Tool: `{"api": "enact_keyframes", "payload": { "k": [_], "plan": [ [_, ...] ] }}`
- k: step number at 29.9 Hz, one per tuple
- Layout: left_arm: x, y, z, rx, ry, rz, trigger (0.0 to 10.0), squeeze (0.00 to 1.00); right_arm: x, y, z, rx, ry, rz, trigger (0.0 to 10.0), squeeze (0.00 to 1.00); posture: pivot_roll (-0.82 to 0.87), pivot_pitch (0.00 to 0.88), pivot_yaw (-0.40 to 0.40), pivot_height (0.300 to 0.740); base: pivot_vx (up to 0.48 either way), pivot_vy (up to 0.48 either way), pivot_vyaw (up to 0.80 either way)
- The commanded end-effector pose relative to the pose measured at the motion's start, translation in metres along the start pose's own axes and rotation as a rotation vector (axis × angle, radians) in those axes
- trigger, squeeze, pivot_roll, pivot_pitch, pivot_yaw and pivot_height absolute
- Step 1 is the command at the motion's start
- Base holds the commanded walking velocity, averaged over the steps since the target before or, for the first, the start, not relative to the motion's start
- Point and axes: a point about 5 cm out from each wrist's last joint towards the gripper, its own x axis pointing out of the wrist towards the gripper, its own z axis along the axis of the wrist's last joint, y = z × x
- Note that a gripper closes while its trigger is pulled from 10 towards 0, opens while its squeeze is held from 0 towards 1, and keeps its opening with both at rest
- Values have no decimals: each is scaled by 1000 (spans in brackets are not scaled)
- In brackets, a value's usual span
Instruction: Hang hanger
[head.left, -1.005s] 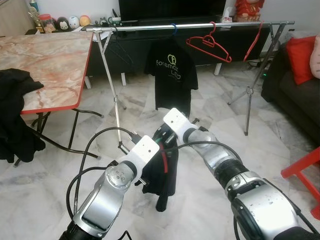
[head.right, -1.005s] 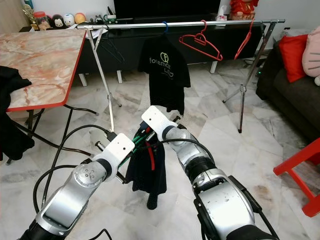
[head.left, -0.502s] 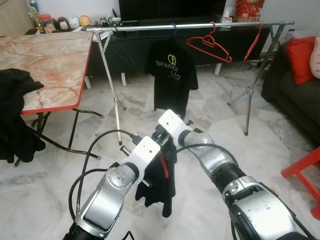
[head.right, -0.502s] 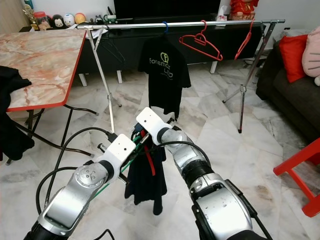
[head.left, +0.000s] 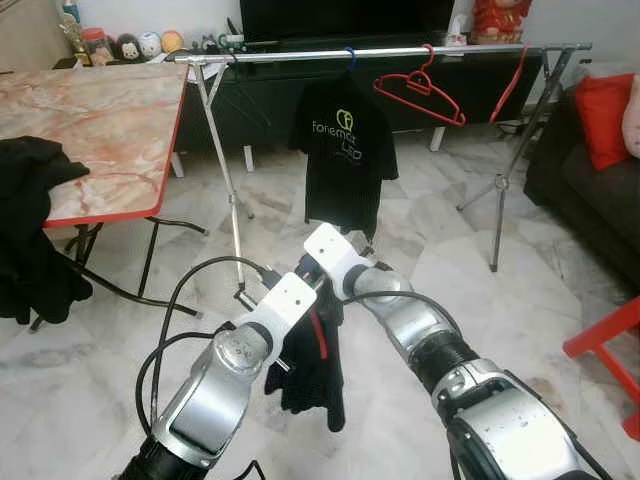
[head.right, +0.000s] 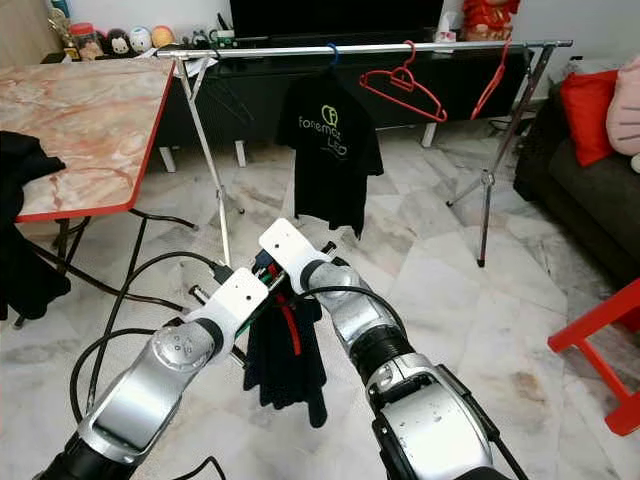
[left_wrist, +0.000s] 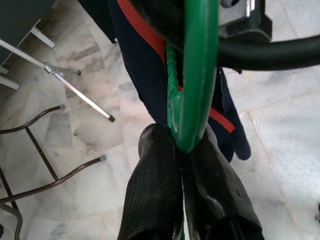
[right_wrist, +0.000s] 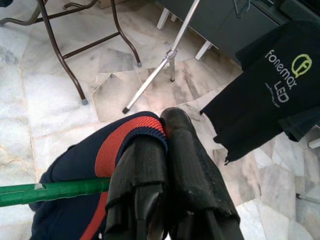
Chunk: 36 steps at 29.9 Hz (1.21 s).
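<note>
On my left I see the marble table (head.left: 90, 120) with dark clothing (head.left: 30, 240) slumped over its edge, well apart from my work. My left gripper (left_wrist: 182, 190) is clamped on the bottom of the green hanger (left_wrist: 197, 75), fingers pinched tight around the plastic. Hanging from that hanger, low in front of me and between my two arms, is the navy garment (head.left: 315, 365) with its red trim. My right gripper (right_wrist: 162, 185) is closed on the garment's red-and-navy collar, just beside the green bar.

The rail (head.left: 400, 50) is well ahead and higher up, already carrying a black t-shirt (head.left: 342, 150) and a red hanger (head.left: 420, 88).

My worry: both grips are thin pinches. If my arms pull apart while lifting, I judge the collar could slip off the hanger's shoulder, or the hanger could twist in my left fingers. Reaching up, the garment could also snag the black t-shirt, or the hook could miss the rail
</note>
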Motion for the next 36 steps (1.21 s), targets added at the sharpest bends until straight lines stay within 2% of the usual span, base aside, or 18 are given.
{"api": "enact_keyframes", "payload": {
  "k": [1,14,25,26,28,30,31,33,34,36],
  "plan": [
    [5,-2,-28,-6,159,1,10000,0,-1,-5,34,4,-140,-10,10000,0,-4,0,-23,740,0,0,0],
    [5,-10,-42,30,249,-32,10000,0,-3,-7,35,-18,-130,-22,10000,0,-7,0,-19,740,0,0,0],
    [7,-8,-47,9,246,3,10000,0,-6,-11,29,-17,-112,-34,10000,0,-9,0,-20,740,0,0,0],
    [7,-8,-48,-31,239,1,10000,0,-7,-10,24,-13,-102,-32,10000,0,-6,0,-21,740,0,0,0],
    [7,-8,-48,-46,236,0,10000,0,-7,-10,23,-11,-99,-32,10000,0,-6,0,-21,740,0,0,0],
    [6,-10,-48,-96,220,-21,10000,0,-8,-12,17,9,-86,-54,10000,0,-5,0,-19,740,0,0,0],
    [4,-13,-47,-152,202,-50,10000,0,-10,-16,12,34,-74,-81,10000,0,-7,0,-19,740,0,0,0],
    [4,-14,-46,-168,196,-60,10000,0,-11,-17,11,41,-70,-89,10000,0,-7,0,-19,740,0,0,0],
    [1,-16,-45,-195,171,-91,10000,0,-12,-20,5,95,-65,-113,10000,0,-8,0,-19,740,0,0,0],
    [0,-16,-44,-205,163,-102,10000,0,-13,-21,3,118,-63,-121,10000,0,-9,0,-19,740,0,0,0]
  ]
}}
